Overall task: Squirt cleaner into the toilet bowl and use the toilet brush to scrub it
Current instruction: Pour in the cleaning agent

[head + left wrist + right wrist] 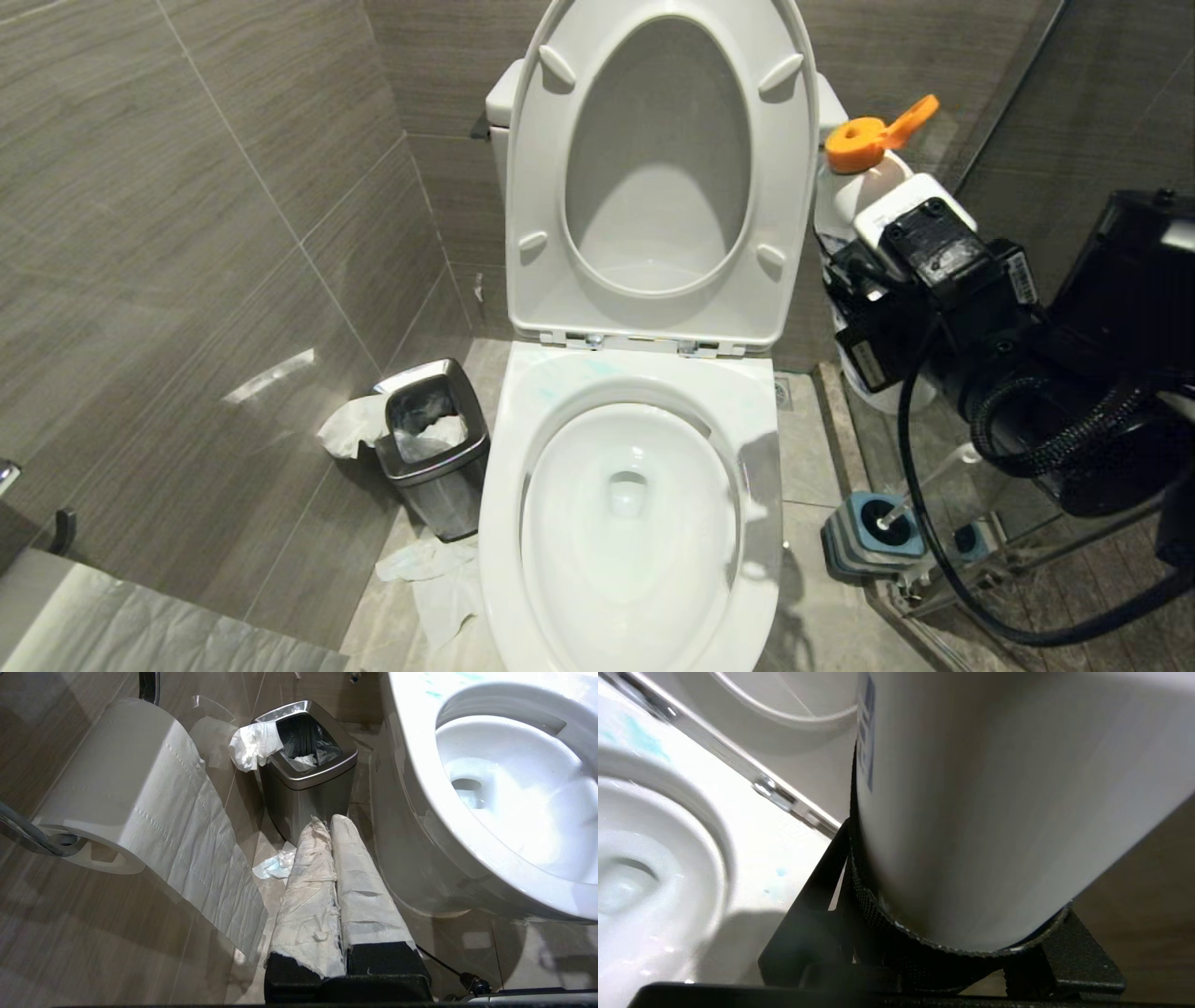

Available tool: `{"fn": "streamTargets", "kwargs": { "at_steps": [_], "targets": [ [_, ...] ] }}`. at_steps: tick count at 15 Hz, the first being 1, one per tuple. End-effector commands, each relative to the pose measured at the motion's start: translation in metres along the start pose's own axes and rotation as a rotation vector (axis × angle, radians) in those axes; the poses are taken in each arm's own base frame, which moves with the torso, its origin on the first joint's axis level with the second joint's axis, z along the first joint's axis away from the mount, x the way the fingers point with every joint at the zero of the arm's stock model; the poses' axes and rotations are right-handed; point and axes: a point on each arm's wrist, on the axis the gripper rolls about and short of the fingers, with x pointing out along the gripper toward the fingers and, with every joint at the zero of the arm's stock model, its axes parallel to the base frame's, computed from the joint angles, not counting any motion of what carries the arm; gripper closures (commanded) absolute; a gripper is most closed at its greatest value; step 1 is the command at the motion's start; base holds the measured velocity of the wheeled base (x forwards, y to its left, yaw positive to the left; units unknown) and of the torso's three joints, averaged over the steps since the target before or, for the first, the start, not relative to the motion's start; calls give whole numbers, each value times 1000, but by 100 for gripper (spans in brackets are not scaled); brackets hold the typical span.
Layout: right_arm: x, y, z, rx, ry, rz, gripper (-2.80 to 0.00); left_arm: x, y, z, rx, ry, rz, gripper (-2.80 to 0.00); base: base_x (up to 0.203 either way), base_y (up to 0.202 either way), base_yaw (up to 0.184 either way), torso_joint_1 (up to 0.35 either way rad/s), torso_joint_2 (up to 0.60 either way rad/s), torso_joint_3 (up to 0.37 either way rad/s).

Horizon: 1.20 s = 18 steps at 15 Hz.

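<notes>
Toilet paper point(140, 616) sits closest to the head camera, a sheet draped across the bottom-left corner. Past it, against the grey wall tiles, is a small steel waste bin point(434, 446) with a black liner and crumpled tissue point(353, 425) hanging over its rim, plus more tissue on the floor just beside the bowl. The left gripper point(327, 826) hangs low next to the bin and the side of the toilet — its paper-wrapped fingers point(308, 891) are pressed together with nothing between them.

Centre of the shot is the toilet bowl point(630, 523), seat and lid both tipped up against the tank. Faint turquoise smears of cleaner point(569, 373) show on the back of the rim, near the hinges.

Right of the toilet, the right gripper point(943, 952) is up at tank height, fingers clamped around a white bottle point(864, 191) with an orange flip cap point(873, 135) — the bottle stands roughly upright, beside the raised seat. Below it on the floor, the toilet brush point(924, 485) is parked in its blue-topped holder point(868, 537), right by the glass partition, well apart from the gripper.
</notes>
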Motion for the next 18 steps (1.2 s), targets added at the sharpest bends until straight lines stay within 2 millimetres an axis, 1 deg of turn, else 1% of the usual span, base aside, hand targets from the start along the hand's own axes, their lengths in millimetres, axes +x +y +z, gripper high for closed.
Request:
{"fn": "streamTargets", "kwargs": {
  "at_steps": [1,9,12,15,18],
  "targets": [
    [9,9,-1,-97,22,-5,0,0,0,0,0,3,0,0,0,0,0,0,0,0],
    [10,11,-2,-436,29,2,0,0,0,0,-2,3,2,0,0,0,0,0,0,0],
    [14,17,-5,-571,38,15,0,0,0,0,-3,3,2,0,0,0,0,0,0,0],
    [14,15,-5,-737,90,-17,0,0,0,0,-3,3,2,0,0,0,0,0,0,0],
    [15,13,-2,-879,102,-26,0,0,0,0,-3,3,2,0,0,0,0,0,0,0]
  ]
}}
